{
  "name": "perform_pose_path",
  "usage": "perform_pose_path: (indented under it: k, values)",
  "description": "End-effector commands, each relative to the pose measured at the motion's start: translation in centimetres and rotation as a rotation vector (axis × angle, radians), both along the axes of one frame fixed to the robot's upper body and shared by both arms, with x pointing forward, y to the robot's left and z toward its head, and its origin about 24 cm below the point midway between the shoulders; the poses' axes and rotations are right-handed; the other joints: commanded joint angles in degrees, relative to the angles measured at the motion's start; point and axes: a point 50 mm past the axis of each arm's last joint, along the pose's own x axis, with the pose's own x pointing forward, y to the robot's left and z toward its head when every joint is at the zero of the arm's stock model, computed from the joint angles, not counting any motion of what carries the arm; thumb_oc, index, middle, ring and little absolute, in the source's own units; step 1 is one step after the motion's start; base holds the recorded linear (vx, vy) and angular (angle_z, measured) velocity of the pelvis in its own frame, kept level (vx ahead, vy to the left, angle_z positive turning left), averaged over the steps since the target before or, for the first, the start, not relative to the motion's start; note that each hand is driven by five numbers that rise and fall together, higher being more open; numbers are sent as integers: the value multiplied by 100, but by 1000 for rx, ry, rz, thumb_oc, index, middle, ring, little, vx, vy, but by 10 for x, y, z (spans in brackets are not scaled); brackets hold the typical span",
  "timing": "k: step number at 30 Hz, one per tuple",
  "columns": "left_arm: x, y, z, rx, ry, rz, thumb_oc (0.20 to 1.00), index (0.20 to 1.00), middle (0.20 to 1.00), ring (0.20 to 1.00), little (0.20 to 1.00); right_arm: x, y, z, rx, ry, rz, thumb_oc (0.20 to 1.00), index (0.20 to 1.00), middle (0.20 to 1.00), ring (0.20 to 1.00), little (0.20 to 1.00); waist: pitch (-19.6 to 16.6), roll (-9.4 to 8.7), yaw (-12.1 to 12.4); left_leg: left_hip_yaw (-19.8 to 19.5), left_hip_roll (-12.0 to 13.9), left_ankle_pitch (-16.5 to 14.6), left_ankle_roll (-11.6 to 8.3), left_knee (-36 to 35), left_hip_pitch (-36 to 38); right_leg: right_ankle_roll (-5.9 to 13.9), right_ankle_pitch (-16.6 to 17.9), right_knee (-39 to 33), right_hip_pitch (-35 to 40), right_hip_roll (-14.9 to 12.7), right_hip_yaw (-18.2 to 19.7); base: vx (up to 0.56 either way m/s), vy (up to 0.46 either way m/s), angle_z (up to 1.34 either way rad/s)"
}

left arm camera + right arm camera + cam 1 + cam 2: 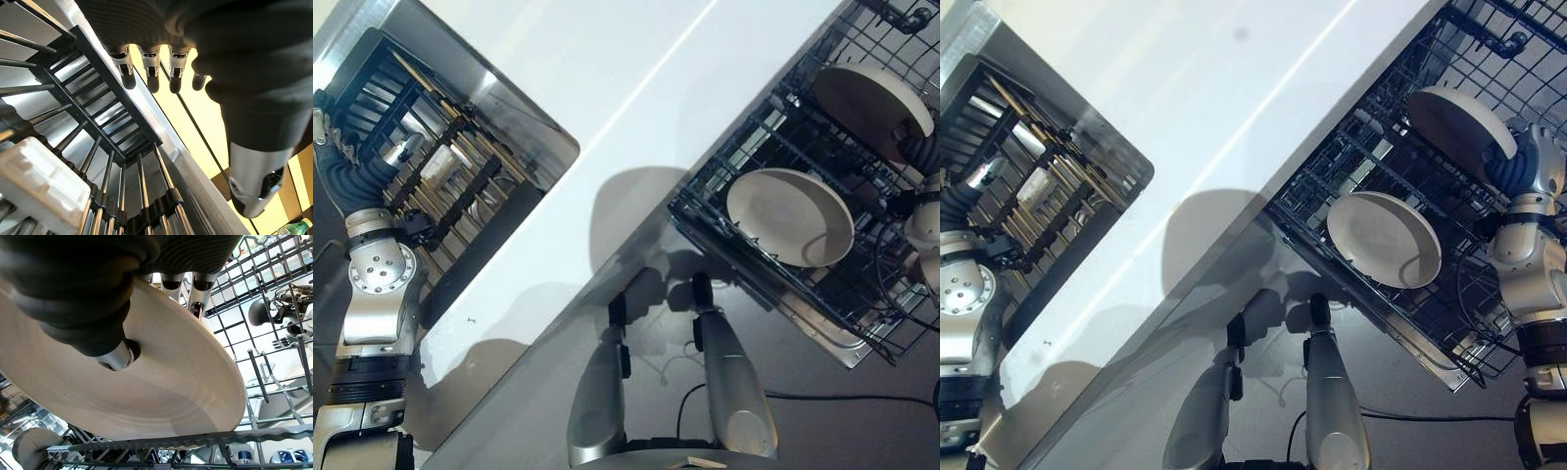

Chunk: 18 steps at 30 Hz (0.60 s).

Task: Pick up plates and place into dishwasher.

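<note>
While the right robot hand [146,308] grips a plate [161,387] over the dishwasher rack [274,382], and the left robot hand [151,68] hangs released, a tilted plate could snag the rack's prongs.

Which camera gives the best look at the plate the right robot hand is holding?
The right wrist view: the held plate spans it at close range, the right robot hand pinching it with thumb in front and fingers behind, over the dishwasher rack. Both eye views show it smaller, at the rack's far end, partly behind the wrist. The left wrist view looks elsewhere.
</note>
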Motion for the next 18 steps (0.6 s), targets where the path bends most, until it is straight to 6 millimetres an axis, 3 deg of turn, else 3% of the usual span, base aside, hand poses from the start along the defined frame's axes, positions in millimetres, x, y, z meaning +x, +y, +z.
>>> perform_pose_path:
  k: [1,10,15,16,17,18]
  values:
    - [-2,0,31,56,-106,15,1000,1000,1000,1000,1000,8,12,-62,16,291,60,200,200,200,200,200,166,-28,-36,-92,-119,420,290,205,-394,228,433,-1106,532,-360,-315,0,0,0]
    - [5,-4,51,91,-119,-8,1000,1000,1000,1000,1000,13,1,-91,-14,533,-1,200,200,200,200,200,167,-47,70,-101,-118,426,291,258,-475,226,452,-1171,580,-385,-397,-22,-53,4]
    - [9,-4,63,114,-122,-11,1000,1000,1000,1000,1000,15,0,-96,63,533,-21,200,200,200,200,200,167,-116,123,-153,-99,421,296,287,-500,228,480,-1210,636,-363,-460,-35,-91,7]
    - [9,-4,63,118,-121,-11,1000,1000,1000,1000,1000,15,0,-97,74,529,-20,545,545,545,545,545,167,-127,129,-159,-95,420,297,275,-481,230,486,-1230,665,-354,-465,-26,-61,7]
    - [9,-3,64,121,-121,-10,1000,1000,1000,1000,1000,16,2,-98,81,523,-20,950,950,950,950,950,166,-144,133,-161,-92,419,297,258,-455,230,495,-1260,708,-348,-472,-21,-50,4]
    - [9,-3,64,123,-120,-10,1000,1000,1000,1000,1000,15,2,-100,88,522,-21,1000,1000,1000,1000,1000,165,-157,136,-165,-88,420,299,246,-432,232,503,-1277,739,-345,-480,-18,-39,5]
